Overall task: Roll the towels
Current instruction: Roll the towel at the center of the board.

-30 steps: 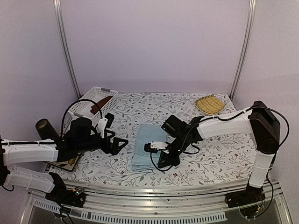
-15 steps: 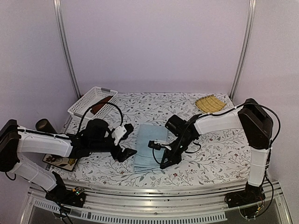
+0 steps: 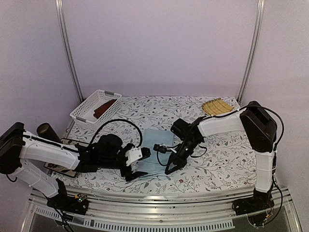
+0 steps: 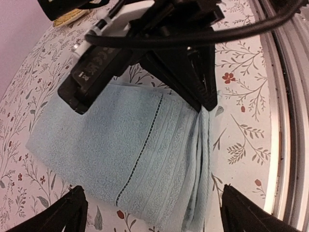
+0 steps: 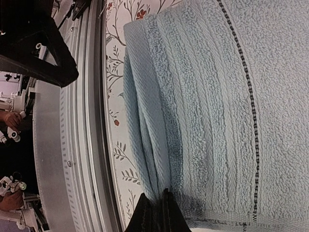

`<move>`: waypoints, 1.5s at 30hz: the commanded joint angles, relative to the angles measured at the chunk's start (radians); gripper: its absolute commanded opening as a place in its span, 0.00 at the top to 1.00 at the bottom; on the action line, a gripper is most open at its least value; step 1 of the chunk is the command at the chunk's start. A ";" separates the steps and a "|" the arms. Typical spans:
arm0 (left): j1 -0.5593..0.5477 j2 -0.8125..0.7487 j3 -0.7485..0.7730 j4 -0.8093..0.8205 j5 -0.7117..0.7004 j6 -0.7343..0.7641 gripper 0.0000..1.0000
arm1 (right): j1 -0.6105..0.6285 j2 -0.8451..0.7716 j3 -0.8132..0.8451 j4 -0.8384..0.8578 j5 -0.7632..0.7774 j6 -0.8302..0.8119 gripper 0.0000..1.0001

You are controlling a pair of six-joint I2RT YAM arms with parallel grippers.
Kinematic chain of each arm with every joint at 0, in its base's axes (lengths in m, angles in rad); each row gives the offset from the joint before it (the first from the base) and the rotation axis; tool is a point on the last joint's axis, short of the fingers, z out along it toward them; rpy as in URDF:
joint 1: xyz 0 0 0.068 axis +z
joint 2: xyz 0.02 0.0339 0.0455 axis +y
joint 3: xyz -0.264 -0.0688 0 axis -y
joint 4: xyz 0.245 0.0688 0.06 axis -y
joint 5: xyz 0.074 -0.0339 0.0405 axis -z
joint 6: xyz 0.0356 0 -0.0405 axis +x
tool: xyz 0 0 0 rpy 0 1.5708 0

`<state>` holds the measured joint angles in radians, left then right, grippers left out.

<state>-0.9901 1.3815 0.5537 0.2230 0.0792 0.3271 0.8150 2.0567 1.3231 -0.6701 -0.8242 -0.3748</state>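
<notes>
Even soft light, faint shadows; near wrist-view parts blurred.

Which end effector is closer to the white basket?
Left. The left end effector hovers at the light blue towel's near-left corner, toward the white basket; right end effector pinches its near-right corner, farther away.

One light blue towel, one rust-red towel, one basket, one yellow mat

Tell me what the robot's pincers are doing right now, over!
Left pincer open by blue towel. Right pincer shut on its near edge. Towel flat, not rolled. Red towel in basket, nothing blocking.
</notes>
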 commanded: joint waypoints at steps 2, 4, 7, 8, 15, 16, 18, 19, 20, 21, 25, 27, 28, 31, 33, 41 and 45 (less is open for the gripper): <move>-0.095 0.059 0.003 -0.002 -0.092 0.073 0.06 | -0.025 0.028 0.025 -0.052 -0.081 0.019 0.98; -0.117 0.074 0.005 -0.003 -0.109 0.080 0.08 | -0.033 0.027 0.025 -0.057 -0.078 0.023 0.98; -0.136 0.092 0.014 -0.017 -0.117 0.081 0.12 | -0.038 0.021 0.021 -0.056 -0.081 0.025 0.98; -0.141 0.095 0.019 -0.028 -0.119 0.078 0.12 | -0.041 0.019 0.017 -0.053 -0.082 0.027 0.98; -0.187 0.119 0.026 -0.056 -0.144 0.086 0.15 | -0.048 0.020 0.012 -0.052 -0.081 0.034 0.98; -0.192 0.127 0.029 -0.061 -0.157 0.086 0.18 | -0.049 0.022 0.011 -0.053 -0.077 0.035 0.98; -0.202 0.141 0.043 -0.080 -0.170 0.089 0.21 | -0.051 0.025 0.011 -0.055 -0.073 0.037 0.98; -0.206 0.151 0.051 -0.089 -0.185 0.087 0.22 | -0.053 0.025 0.013 -0.055 -0.075 0.037 0.98; -0.212 0.162 0.058 -0.096 -0.201 0.088 0.24 | -0.054 0.025 0.015 -0.056 -0.078 0.038 0.98; -0.217 0.174 0.064 -0.099 -0.225 0.086 0.24 | -0.058 0.026 0.019 -0.059 -0.082 0.038 0.98; -0.231 0.231 0.101 -0.124 -0.303 0.067 0.39 | -0.062 0.034 0.031 -0.065 -0.081 0.037 0.98; -0.234 0.247 0.111 -0.125 -0.328 0.060 0.48 | -0.062 0.038 0.033 -0.064 -0.082 0.036 0.98; -0.235 0.252 0.113 -0.118 -0.338 0.061 0.52 | -0.063 0.040 0.035 -0.065 -0.082 0.036 0.98; -0.236 0.263 0.121 -0.117 -0.358 0.061 0.68 | -0.064 0.036 0.027 -0.061 -0.079 0.034 0.98; -0.236 0.267 0.132 -0.133 -0.364 0.054 0.72 | -0.065 0.036 0.020 -0.057 -0.074 0.036 0.98; -0.233 0.248 0.160 -0.214 -0.234 0.058 0.89 | -0.069 0.032 0.022 -0.055 -0.053 0.036 0.98; -0.216 0.244 0.207 -0.286 -0.118 0.072 1.00 | -0.069 0.011 0.017 -0.052 -0.024 0.023 0.97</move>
<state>-1.2133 1.6367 0.7063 0.0261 -0.1791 0.3904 0.7567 2.0811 1.3365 -0.7261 -0.8738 -0.3370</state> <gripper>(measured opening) 0.053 0.068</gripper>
